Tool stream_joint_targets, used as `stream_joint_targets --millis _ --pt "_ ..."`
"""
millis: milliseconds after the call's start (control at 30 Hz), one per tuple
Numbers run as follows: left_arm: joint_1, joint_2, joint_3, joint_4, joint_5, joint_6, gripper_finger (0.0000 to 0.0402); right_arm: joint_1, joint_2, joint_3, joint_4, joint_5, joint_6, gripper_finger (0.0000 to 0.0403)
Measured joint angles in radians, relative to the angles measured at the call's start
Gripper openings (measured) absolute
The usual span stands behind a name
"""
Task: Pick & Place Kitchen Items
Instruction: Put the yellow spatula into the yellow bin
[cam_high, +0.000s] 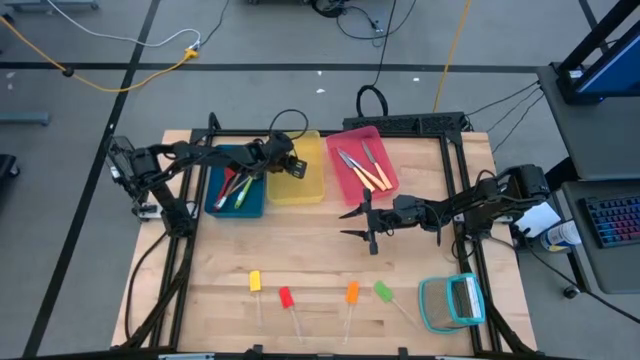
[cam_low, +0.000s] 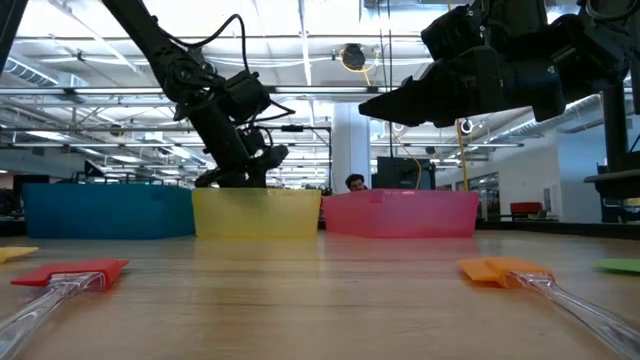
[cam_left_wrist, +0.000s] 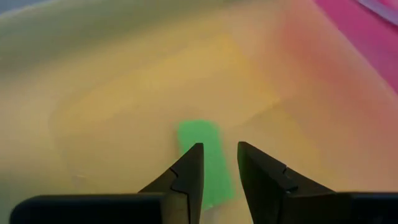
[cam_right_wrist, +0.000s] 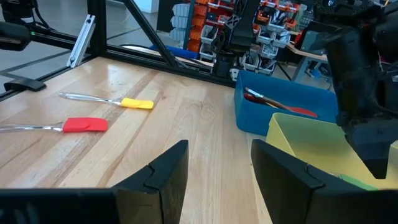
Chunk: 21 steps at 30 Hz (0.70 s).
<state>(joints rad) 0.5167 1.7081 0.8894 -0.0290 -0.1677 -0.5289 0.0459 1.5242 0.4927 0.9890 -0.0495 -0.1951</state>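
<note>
My left gripper (cam_high: 291, 166) reaches slanting down into the yellow bin (cam_high: 300, 180) and is open. In the left wrist view its fingertips (cam_left_wrist: 219, 155) stand on either side of a green stick head (cam_left_wrist: 202, 140) that lies flat on the bin's floor; whether they touch it does not show. My right gripper (cam_high: 358, 222) hangs open and level above the middle of the table, with nothing between its fingers (cam_right_wrist: 217, 168). Sticks with yellow (cam_high: 255, 281), red (cam_high: 286, 297), orange (cam_high: 352, 292) and green (cam_high: 383, 291) heads lie flat near the front edge.
The blue bin (cam_high: 237, 190) left of the yellow one holds red and green spoons. The pink bin (cam_high: 362, 165) on its right holds light-orange-handled knives. A teal-framed square object (cam_high: 452, 302) lies at the front right. Bare wood lies between the bins and the sticks.
</note>
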Motion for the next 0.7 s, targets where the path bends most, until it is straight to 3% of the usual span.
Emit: stream_joint_targets --millis 333,700 --pt "-0.078 -0.158 0.0 -0.005 0.071 -0.059 0.0102 0.0 0.0 0.0 0.0 0.0 -0.003 0.0171" --pt "-0.38 -0.266 0.0 -0.153 0.065 -0.196 0.0102 0.0 0.0 0.0 0.0 0.0 -0.004 0.0171"
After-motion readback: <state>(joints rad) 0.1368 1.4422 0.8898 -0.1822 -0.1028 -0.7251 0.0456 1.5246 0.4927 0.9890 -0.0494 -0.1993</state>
